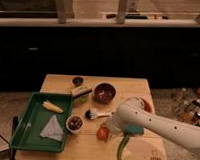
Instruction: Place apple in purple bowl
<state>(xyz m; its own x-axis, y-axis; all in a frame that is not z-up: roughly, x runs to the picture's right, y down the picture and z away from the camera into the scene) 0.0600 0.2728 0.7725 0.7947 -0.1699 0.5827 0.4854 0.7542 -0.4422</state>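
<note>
The apple is a small orange-red fruit on the wooden table, near its front middle. The purple bowl stands at the back middle of the table, apart from the apple. My white arm reaches in from the right, and its gripper sits right over the apple's right side, partly covering it. The arm's bulky end hides the gripper's tips.
A green tray at left holds a yellow banana-like piece and a pale cloth. A small white bowl, a brush, a dark cup, a green curved item and an orange bowl are nearby. Bottles stand on the floor at right.
</note>
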